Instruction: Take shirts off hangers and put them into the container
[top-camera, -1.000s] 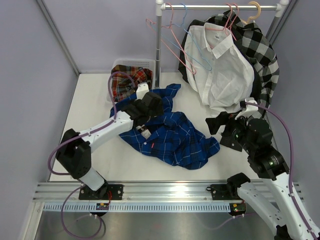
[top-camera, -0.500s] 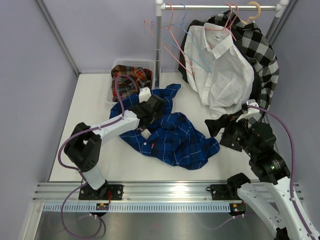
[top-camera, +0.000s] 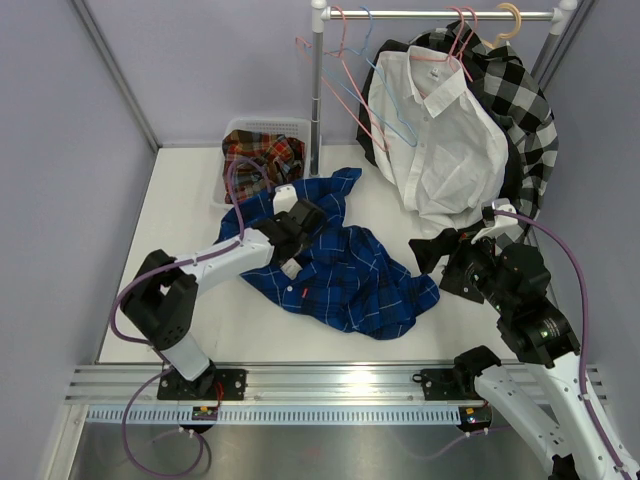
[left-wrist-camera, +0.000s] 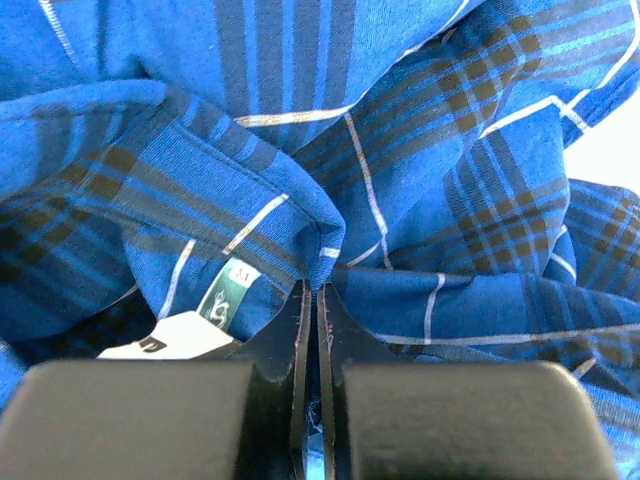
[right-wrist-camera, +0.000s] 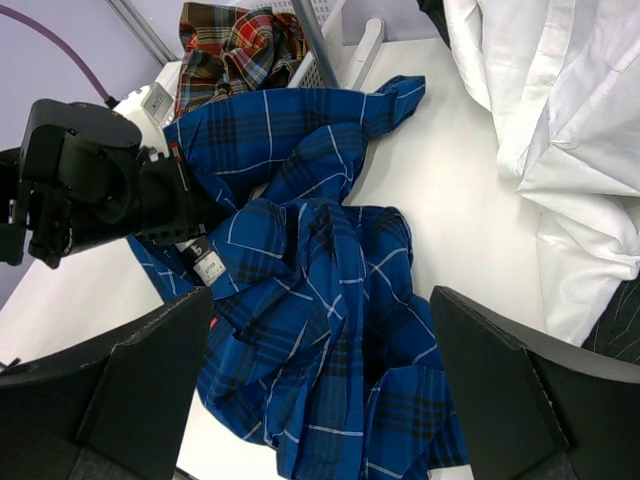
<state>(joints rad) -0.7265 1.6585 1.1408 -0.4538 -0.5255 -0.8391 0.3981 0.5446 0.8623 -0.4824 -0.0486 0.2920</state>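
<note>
Blue shirt (top-camera: 350, 275) is off its hanger and lying crumpled on the table (top-camera: 185, 210), spread from just in front of the basket out to the middle. My left claw (left-wrist-camera: 315, 300) is clamped tight on a fold of it right at the collar, next to the size tag (left-wrist-camera: 228, 300). The fingers are basically together with only cloth between them. My right claw (right-wrist-camera: 320, 385) is spread wide with nothing in it, held up off to the shirt's right and pointing toward it.

The basket (top-camera: 268, 124) sits back left, just beside the foot of the rack's post (top-camera: 318, 100). The plaid shirt (top-camera: 262, 158) is bunched up in it and slumps over the near rim. One end of the blue shirt reaches up close to that rim, but I can't tell if they touch.

Up on the rail (top-camera: 440, 14), the white shirt (top-camera: 435, 130) hangs on a pink hanger at the right end, with the checked shirt (top-camera: 525, 100) behind it. A few bare hangers (top-camera: 345, 85), pink plus one light blue, dangle near the post.

For room to move, there's bare table down the left side by my left arm and along the near edge. Walls (top-camera: 60, 150) close in both sides. The right is tight: the hanging shirts drape low, near my right claw.
</note>
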